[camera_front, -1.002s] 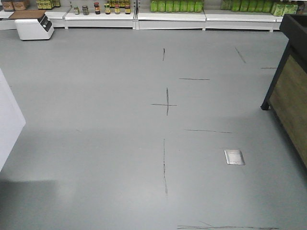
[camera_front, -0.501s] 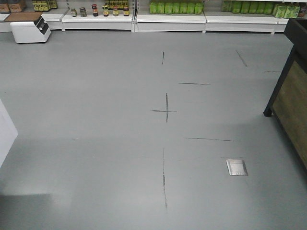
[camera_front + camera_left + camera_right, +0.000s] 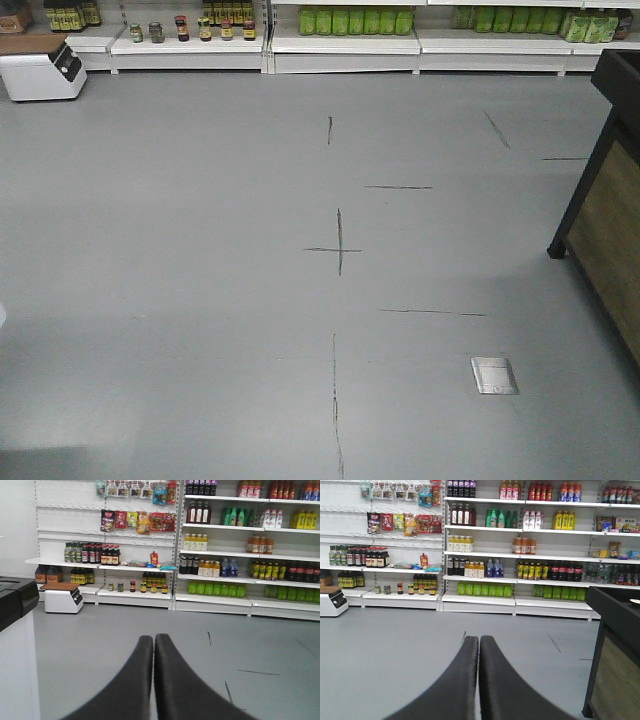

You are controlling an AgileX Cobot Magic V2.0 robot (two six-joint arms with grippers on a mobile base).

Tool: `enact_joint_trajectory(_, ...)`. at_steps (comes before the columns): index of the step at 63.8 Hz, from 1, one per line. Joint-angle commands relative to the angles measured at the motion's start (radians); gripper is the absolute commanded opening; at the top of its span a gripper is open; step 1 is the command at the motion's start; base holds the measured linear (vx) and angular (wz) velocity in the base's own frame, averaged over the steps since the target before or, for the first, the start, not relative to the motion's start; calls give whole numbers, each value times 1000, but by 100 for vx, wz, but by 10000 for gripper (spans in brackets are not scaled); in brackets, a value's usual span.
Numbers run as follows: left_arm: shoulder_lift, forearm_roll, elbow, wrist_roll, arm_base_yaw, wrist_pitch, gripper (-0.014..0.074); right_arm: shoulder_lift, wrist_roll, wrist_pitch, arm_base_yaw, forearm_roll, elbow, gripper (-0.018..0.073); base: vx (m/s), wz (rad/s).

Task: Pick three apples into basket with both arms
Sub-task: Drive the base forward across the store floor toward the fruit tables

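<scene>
No apples and no basket show in any view. My left gripper (image 3: 153,638) is shut, its two black fingers pressed together with nothing between them, pointing out over bare grey floor toward the store shelves. My right gripper (image 3: 479,639) is shut the same way, empty, aimed at the shelves across the floor. Neither arm appears in the front view, which shows mostly floor.
Grey floor (image 3: 200,300) with black tape marks and a cross (image 3: 338,247). A metal floor plate (image 3: 494,375) lies at lower right. A dark wooden stand (image 3: 605,210) is at the right edge. Stocked shelves (image 3: 345,30) line the far wall, with a white box (image 3: 40,70) at far left. A white counter (image 3: 12,645) stands at left.
The front view has shifted: floor marks and the floor plate moved down and slightly left, the white counter at the left edge slid out of sight, and the shelves sit lower in frame.
</scene>
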Motion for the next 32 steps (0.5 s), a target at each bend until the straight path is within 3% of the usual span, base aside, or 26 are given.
enact_joint_trajectory(1,-14,-7,24,-1,-1,-77,-6,-10,-4,-77,-4,-6,14,-4,20,-5)
enact_joint_trajectory(32,-14,-7,24,-1,-1,-77,-6,-10,-4,-77,-4,-6,14,-4,20,-10)
